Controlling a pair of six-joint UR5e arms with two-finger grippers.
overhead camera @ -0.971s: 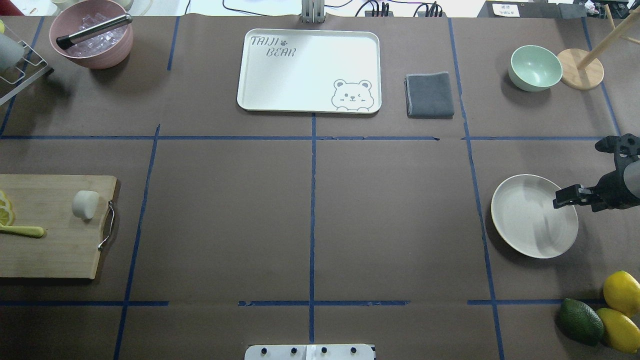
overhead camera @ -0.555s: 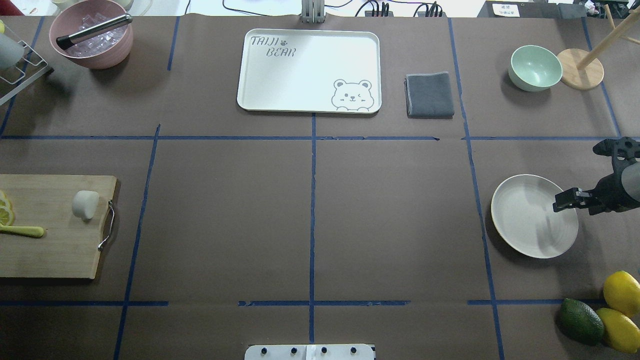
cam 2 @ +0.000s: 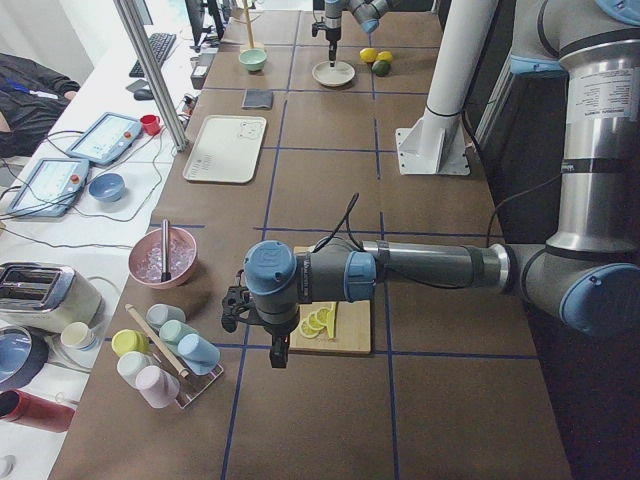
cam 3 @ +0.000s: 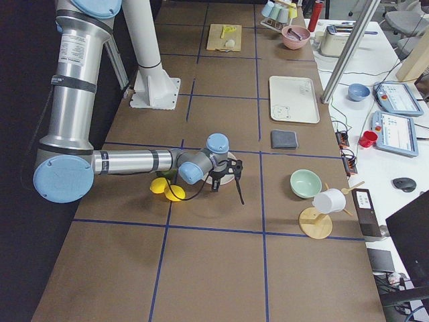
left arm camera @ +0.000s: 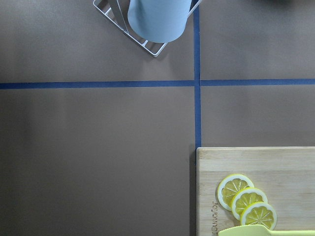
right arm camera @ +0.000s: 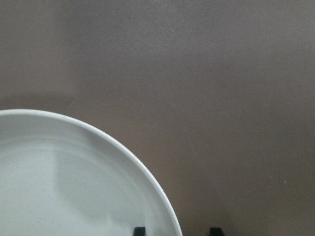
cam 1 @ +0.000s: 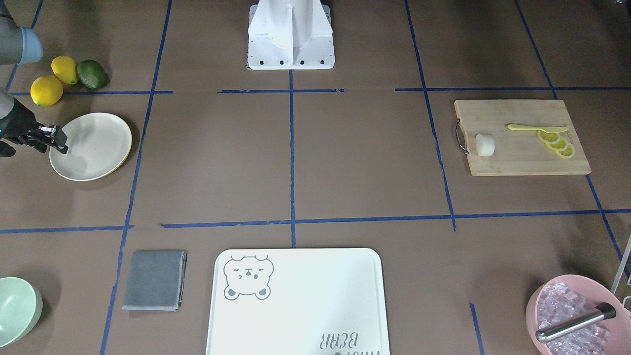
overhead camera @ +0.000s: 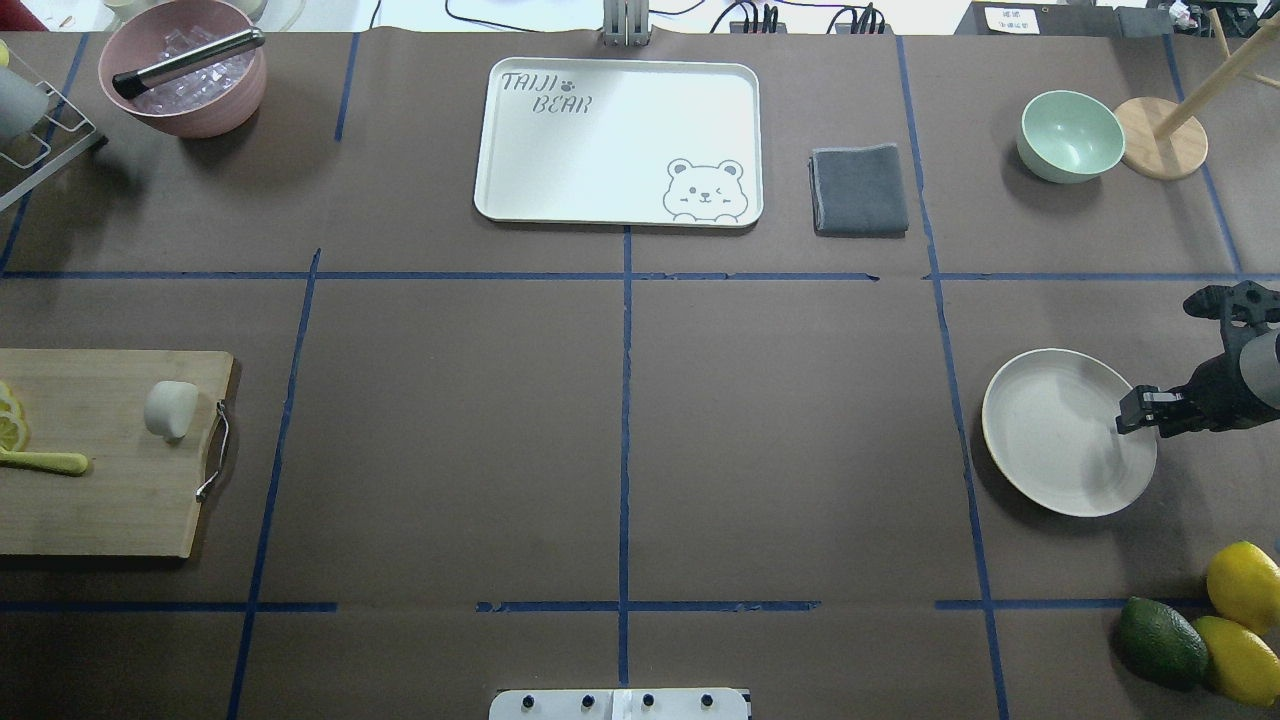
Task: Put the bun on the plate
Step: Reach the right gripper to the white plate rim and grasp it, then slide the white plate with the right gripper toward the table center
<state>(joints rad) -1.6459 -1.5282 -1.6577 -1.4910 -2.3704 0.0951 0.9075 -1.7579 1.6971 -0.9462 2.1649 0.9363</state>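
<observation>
- Left gripper (cam 2: 277, 358) hangs by the cutting board (overhead camera: 100, 500); can't tell whether it is clenched.
- Bun (overhead camera: 170, 409): small, white, smooth, rounded, lying on that board.
- Right gripper (overhead camera: 1130, 412): closing, fingers straddling the plate (overhead camera: 1050, 440) rim.

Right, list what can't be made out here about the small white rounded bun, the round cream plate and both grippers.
Left gripper: seen only in the exterior left view; open or shut cannot be told.
Small white rounded bun: hidden behind the left arm in that view.
Round cream plate: cut off by the right wrist view's edges.
Right gripper: fingertips barely show there; contact with the rim unclear.
</observation>
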